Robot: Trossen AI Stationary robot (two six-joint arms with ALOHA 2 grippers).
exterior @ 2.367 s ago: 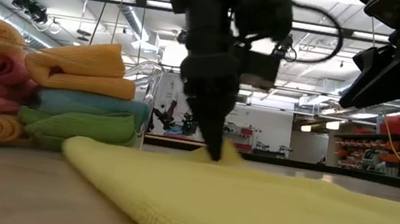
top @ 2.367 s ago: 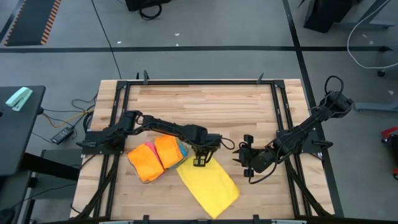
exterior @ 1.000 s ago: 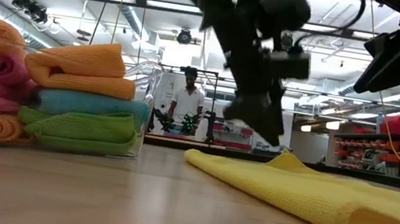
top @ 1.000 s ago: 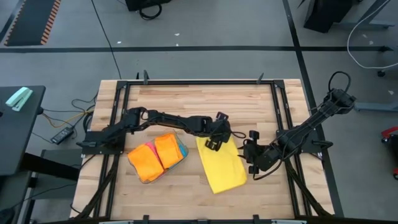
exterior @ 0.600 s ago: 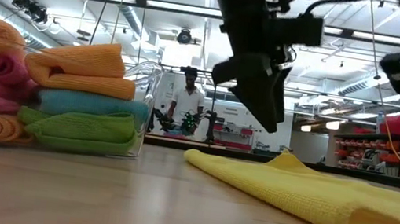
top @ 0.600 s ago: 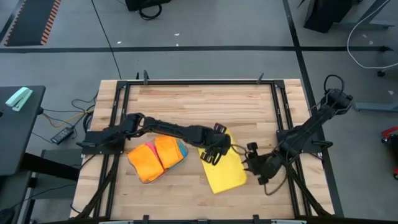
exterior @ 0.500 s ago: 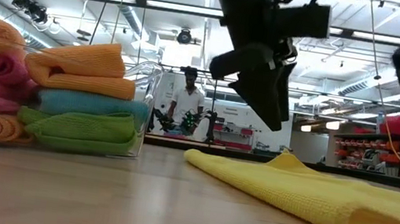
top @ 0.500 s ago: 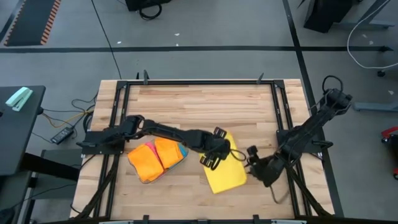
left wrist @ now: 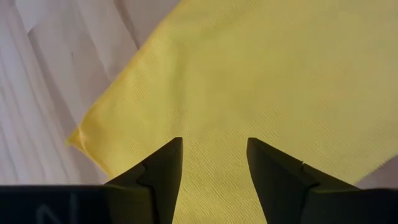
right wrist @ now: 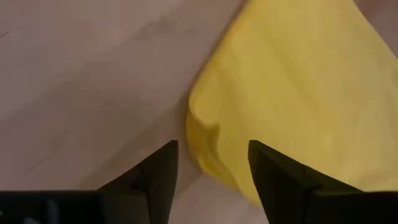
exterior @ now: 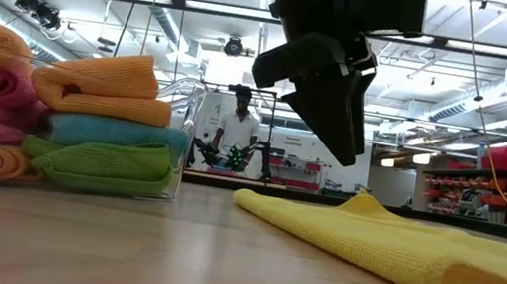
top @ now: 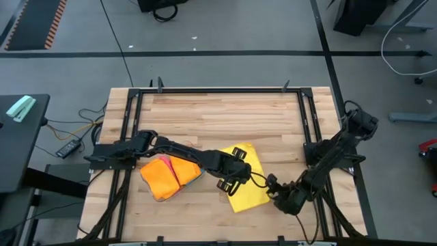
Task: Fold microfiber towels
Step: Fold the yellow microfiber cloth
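A yellow microfiber towel (top: 254, 171) lies folded over on the wooden table (top: 205, 116); it also shows as the yellow towel (exterior: 399, 249) in the low view. My left gripper (top: 227, 183) hangs open above the towel's left part (left wrist: 249, 74), with nothing between its fingers (left wrist: 211, 146). My right gripper (top: 273, 188) stands open at the towel's near right corner (right wrist: 205, 124), whose rounded folded edge lies ahead of its fingers. Folded orange, pink, blue and green towels (top: 169, 176) are stacked at the left.
The stacked towels (exterior: 101, 119) sit in a clear plastic tray (exterior: 183, 91) at the table's left. A black frame (top: 311, 130) borders the table. A person (exterior: 235, 129) stands in the room far behind. Bare wood (top: 225, 116) lies beyond the yellow towel.
My left gripper has risen off the towel's far corner and gone to the right, over the towel's left part. My right gripper has gone toward the near edge, along the towel's right side to its near corner. The yellow towel has moved away from the near edge.
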